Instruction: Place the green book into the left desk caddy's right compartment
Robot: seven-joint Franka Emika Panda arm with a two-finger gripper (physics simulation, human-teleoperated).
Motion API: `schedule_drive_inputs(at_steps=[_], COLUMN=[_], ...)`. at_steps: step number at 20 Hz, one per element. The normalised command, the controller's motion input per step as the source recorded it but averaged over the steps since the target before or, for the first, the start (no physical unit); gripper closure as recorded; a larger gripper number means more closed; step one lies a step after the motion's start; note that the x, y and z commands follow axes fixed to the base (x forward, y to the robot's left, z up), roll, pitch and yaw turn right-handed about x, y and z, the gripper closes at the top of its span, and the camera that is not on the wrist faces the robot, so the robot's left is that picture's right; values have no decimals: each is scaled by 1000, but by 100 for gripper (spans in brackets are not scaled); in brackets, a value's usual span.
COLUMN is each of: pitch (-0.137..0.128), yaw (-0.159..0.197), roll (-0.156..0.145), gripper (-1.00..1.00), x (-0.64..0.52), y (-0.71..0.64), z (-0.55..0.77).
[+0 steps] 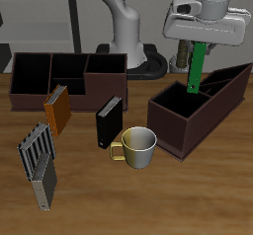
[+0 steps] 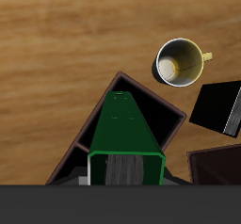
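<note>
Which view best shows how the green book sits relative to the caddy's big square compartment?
The wrist view: it looks straight down the green book into the right compartment. The exterior view shows the book only side-on, lower end around the compartment's rim height.

Matt wood-grain table (image 1: 198, 195), dark brown wooden left desk caddy (image 1: 198, 116), glossy green book (image 1: 196, 69), smooth pale mug (image 1: 138, 146)

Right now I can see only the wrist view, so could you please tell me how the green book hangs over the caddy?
Observer: In the exterior view the green book hangs nearly upright from the hand, with its lower end around rim height of the left desk caddy.
Operator: Thank you. Which end of the caddy is the high one?
Observer: The high-walled right compartment is the end nearer the table's front edge.
</note>
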Motion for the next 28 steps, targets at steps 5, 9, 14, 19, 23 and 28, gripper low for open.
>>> schedule_drive_inputs(at_steps=[5,9,14,19,23,28], pitch=[18,10,36,22,42,42], yaw=[7,0,3,-4,-1,4], roll=[-5,-18,-12,-2,0,2], gripper=[100,100,100,100,100,100], x=[-34,-20,72,49,100,108], y=[-35,-87,-129,-49,27,39], z=[-142,-110,-227,-152,-265,-267])
